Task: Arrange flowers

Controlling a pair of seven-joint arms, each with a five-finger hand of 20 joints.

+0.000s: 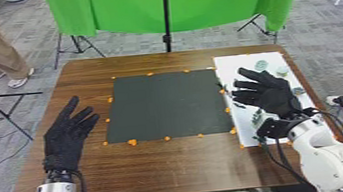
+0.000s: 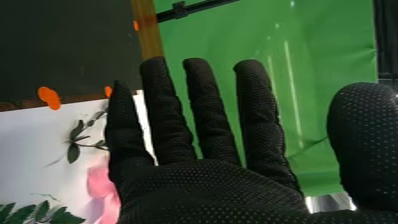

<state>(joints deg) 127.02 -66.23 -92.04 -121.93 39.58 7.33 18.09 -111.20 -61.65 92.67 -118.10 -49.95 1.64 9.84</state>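
The right hand (image 1: 278, 98), fingers apart, is held above the white sheet (image 1: 236, 62) where leafy sprigs (image 2: 74, 152) are laid; the left hand (image 1: 65, 138), also spread, is held over the bench (image 1: 192, 170).

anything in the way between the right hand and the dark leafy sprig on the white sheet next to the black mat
Nothing visible stands between the right hand and the sprig, which lies on the white sheet near the mat's edge.
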